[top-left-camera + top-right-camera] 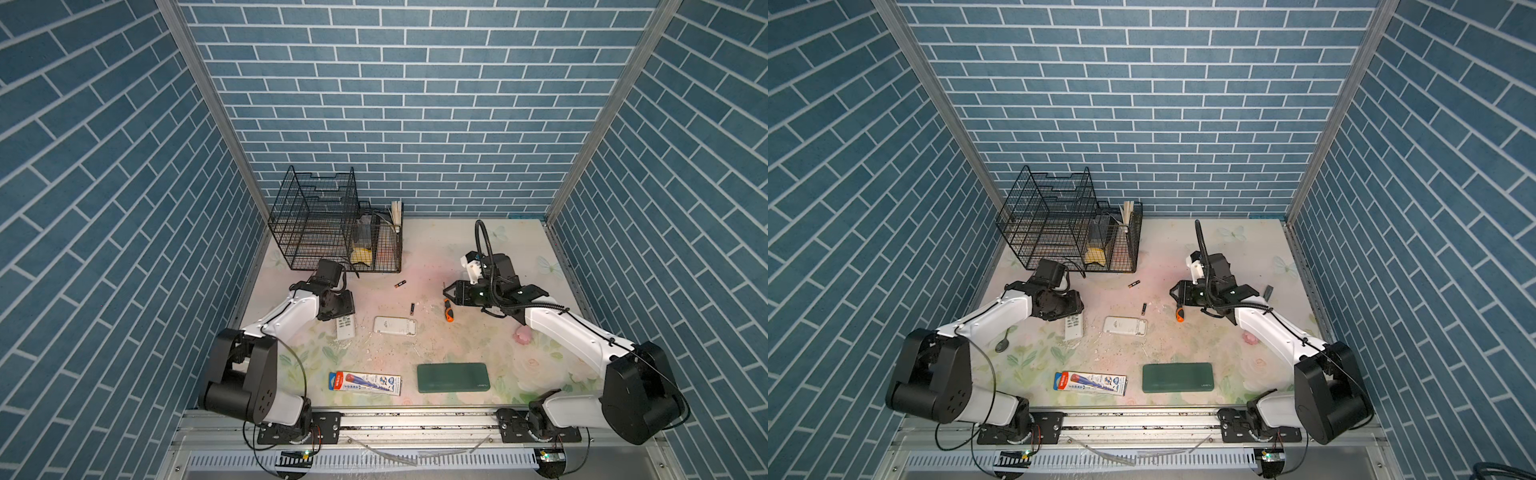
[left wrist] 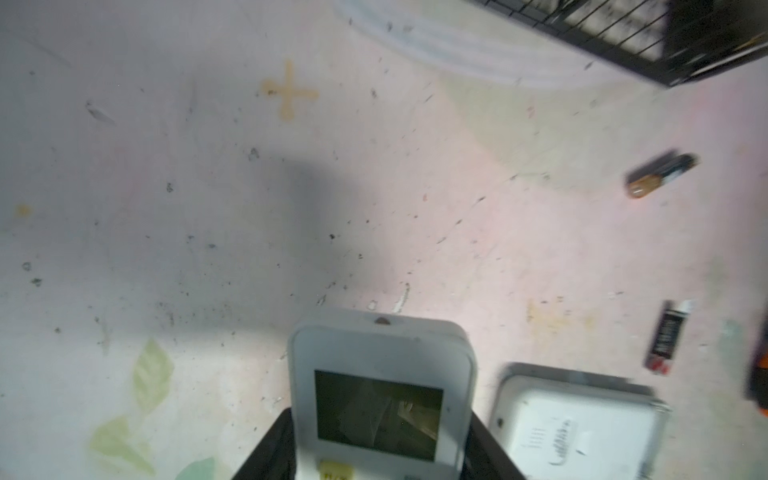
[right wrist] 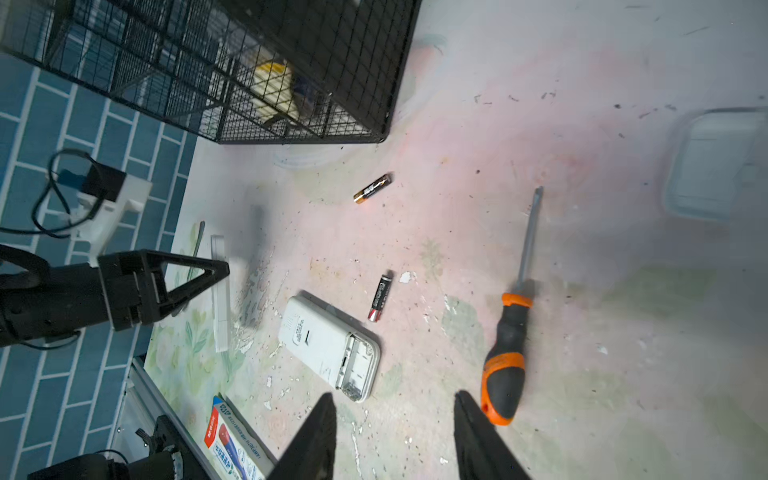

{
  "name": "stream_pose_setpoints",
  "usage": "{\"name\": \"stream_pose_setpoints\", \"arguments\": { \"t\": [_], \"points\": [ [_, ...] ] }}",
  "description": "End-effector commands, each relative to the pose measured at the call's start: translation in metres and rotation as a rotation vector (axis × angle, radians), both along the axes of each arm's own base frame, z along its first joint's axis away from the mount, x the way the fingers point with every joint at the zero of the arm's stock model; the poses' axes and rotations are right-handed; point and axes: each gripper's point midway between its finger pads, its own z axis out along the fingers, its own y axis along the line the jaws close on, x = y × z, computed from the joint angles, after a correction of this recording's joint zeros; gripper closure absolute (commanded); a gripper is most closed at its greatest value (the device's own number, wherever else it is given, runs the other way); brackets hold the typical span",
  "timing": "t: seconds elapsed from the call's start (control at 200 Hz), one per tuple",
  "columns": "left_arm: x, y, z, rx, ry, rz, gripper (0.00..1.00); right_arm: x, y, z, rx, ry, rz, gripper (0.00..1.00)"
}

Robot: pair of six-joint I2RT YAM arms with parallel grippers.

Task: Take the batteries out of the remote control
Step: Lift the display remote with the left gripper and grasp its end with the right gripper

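Left gripper (image 2: 376, 449): its jaws pinch a white remote control with a dark display (image 2: 380, 399) by its long sides, at the left of the table (image 1: 457, 249); in a top view the same remote (image 1: 345, 326) lies below the wrist, face up. Right gripper (image 3: 395, 440): jaws spread, nothing between them, hovering above the table at mid-right, with the orange-and-black screwdriver (image 3: 509, 332) just beside one finger (image 3: 478, 440); the screwdriver (image 1: 448, 311) lies flat, its shaft pointing to the far side.

Between the two grippers lies a second white remote, back side up (image 1: 395, 325), its battery bay uncovered and empty as seen from the right wrist (image 3: 332, 347). Two batteries lie loose on the table: one battery (image 1: 412, 308) just beyond that remote's far edge, a second battery with a gold end (image 1: 400, 284) farther back, near the black wire rack (image 1: 316, 220) at the far left.

Along the near edge lie a printed carton (image 1: 365, 383) and, to its right, a dark green flat case (image 1: 454, 377). A small pink object (image 1: 521, 334) rests on the table beside the right arm.
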Motion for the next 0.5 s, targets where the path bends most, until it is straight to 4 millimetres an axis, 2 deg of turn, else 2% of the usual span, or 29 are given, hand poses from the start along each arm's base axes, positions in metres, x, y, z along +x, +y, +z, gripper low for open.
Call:
{"name": "stream_pose_setpoints", "arguments": {
  "t": [0.0,0.26,0.495],
  "points": [
    [0.003,-0.012,0.017,-0.103,-0.053,0.044,0.65,-0.004,0.018,-0.003,-0.006,-0.017,0.011,0.53],
    [0.009,-0.038,0.047,-0.282,-0.144,0.093,0.67,-0.013,0.067,0.017,0.045,-0.093,0.124,0.53],
    [0.015,-0.067,0.066,-0.406,-0.193,0.1,0.69,-0.021,0.104,0.026,0.082,-0.135,0.207,0.48]
  ]
}}
